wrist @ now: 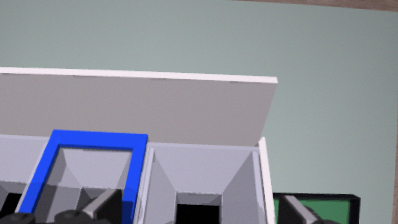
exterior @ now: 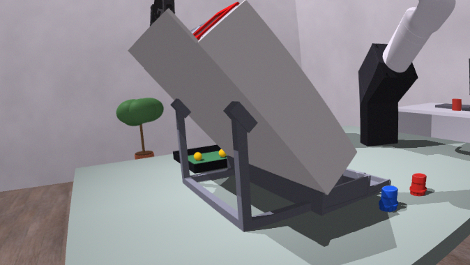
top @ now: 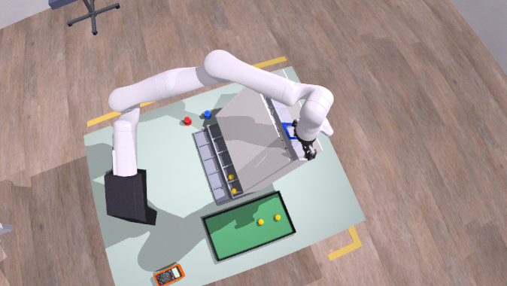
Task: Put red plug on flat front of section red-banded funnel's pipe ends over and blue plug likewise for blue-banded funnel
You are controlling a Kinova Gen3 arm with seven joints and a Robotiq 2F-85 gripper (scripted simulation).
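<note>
My gripper (top: 309,151) (wrist: 197,201) is open and empty. It hangs just above the funnel row at the top of the sloped grey cover (top: 248,150) (exterior: 265,104). In the wrist view its fingers straddle a plain grey funnel (wrist: 200,175), with the blue-banded funnel (wrist: 95,140) (top: 289,129) beside it. The red band (exterior: 216,19) shows at the cover's top edge. The red plug (top: 186,120) (exterior: 418,185) and the blue plug (top: 207,114) (exterior: 388,199) stand on the table by the far end of the section row (top: 204,158). Two yellow marbles (top: 231,177) (top: 234,190) lie in the two sections nearest the green tray.
The green tray (top: 244,237) (exterior: 206,158) (wrist: 320,210) holds two yellow marbles (top: 260,222) (top: 277,217). An orange multimeter (top: 169,276) lies at the table's front edge. The arm's black base (top: 125,196) stands at the left.
</note>
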